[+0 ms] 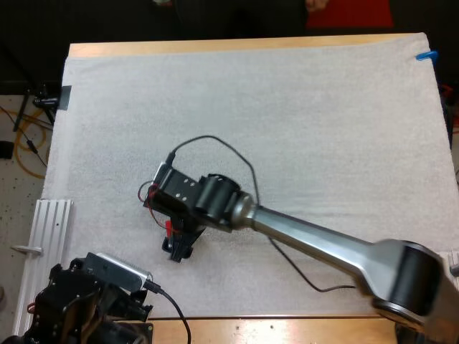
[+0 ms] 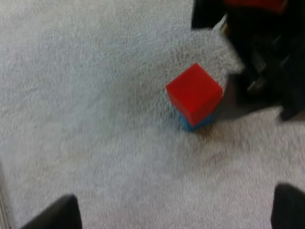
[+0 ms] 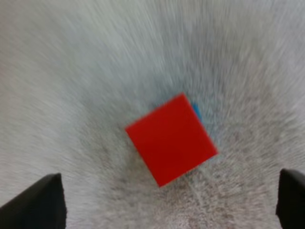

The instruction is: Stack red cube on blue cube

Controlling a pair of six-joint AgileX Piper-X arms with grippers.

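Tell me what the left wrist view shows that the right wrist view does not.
Left wrist only: the blue cube's side faces, and the right arm's black end effector beside the stack. Right wrist only: the red cube's top seen from above, blue a mere sliver. Both: red cube on blue, on the white mat.

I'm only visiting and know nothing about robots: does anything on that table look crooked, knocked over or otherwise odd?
Only slightly: the red cube sits on the blue cube a little off-square, so a sliver of blue peeks out at one side. Nothing looks spilled or damaged.
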